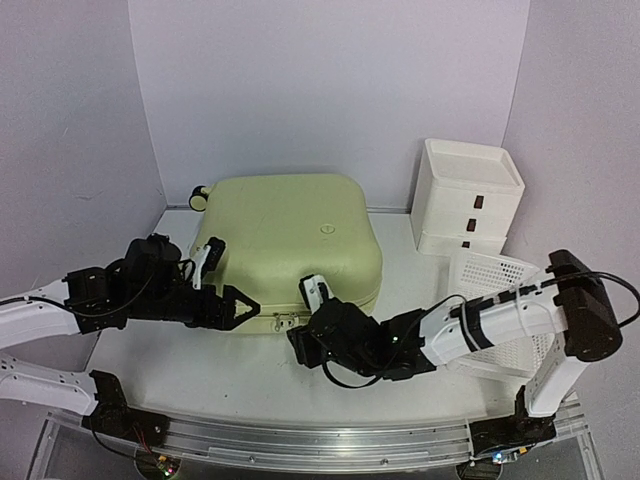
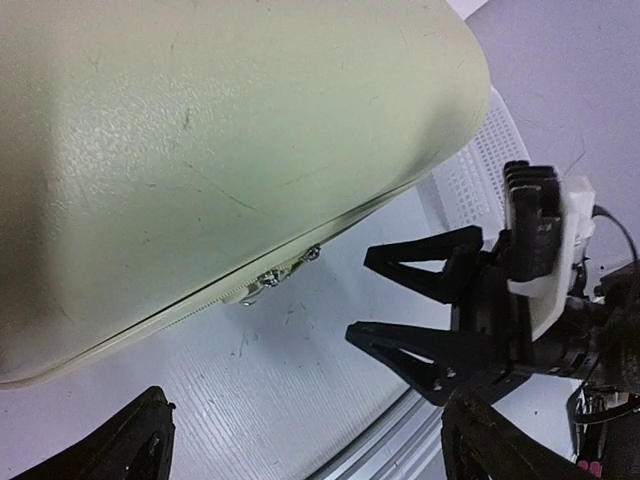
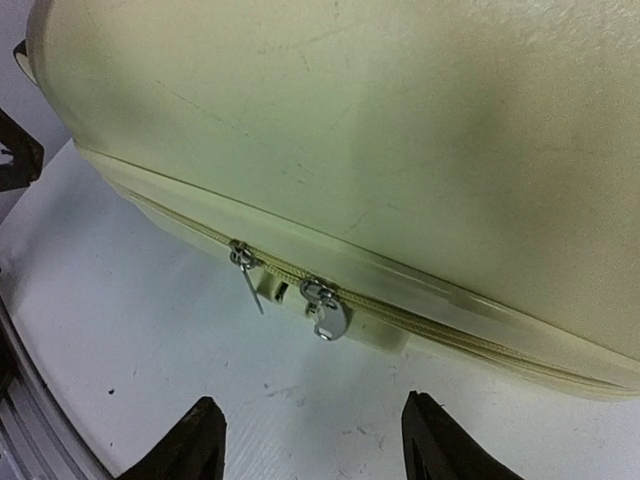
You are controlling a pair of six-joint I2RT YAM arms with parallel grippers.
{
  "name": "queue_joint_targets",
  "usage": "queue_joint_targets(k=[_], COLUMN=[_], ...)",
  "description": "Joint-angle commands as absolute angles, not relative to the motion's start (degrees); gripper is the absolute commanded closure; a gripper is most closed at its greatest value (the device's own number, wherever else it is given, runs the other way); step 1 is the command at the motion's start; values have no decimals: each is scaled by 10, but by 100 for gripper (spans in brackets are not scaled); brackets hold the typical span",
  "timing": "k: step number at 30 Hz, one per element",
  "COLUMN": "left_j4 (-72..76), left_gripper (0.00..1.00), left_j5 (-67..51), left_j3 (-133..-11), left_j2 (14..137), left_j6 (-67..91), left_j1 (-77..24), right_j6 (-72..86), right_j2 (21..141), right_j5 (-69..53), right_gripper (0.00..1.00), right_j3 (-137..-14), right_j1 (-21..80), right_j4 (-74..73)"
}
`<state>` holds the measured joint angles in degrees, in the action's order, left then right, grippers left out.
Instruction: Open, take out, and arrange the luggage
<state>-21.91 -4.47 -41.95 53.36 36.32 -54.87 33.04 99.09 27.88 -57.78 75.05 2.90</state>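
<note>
The luggage (image 1: 290,240), a pale yellow-green hard-shell suitcase, lies flat and zipped shut on the table, with a wheel (image 1: 199,196) at its far left corner. Two metal zipper pulls (image 3: 325,305) hang side by side on its near edge (image 2: 285,270). My left gripper (image 1: 245,308) is open, well above the table just left of the pulls (image 2: 310,450). My right gripper (image 1: 298,343) stands open just in front of the pulls (image 3: 315,445) and holds nothing. Its black fingers (image 2: 420,350) show in the left wrist view, pointing at the zipper.
A white three-drawer box (image 1: 466,197) stands at the back right. A white mesh basket (image 1: 495,300) sits in front of it, under my right arm. An aluminium rail (image 1: 320,445) runs along the table's near edge. Walls close in the back and both sides.
</note>
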Motion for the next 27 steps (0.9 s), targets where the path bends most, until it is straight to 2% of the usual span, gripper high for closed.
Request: queue_joint_targets(k=[1,7,9,15,19,23,27], left_j4=[-210,-469,-540,-587,-584,-567,-530], left_gripper=[3,0,0,0,0,1,1], left_j5=[10,109,96,-80,-160,-195,-258], left_j3=[-448,-609,-654,-698,-691,-673,-645], left_j2=[488,495,496,526,564,606,627], left_j6=[355,311,289,179,136,95,95], left_j1=[-551,-539,-503,-318,-223,-190,-190], right_j6=[328,316,316,279,270,265,257], right_j2=[1033,1057,1053,1041,1032,1021,1005], right_j5=[353,389,387,348,250,150,117], right_gripper=[39,41,42,47,47,44,41], right_j3=[-567,-565,-553,-529,-510,-494,-471], right_j1=[758,761,761,755,726,699,684], right_j4=[208,237,249,265,282,288,308])
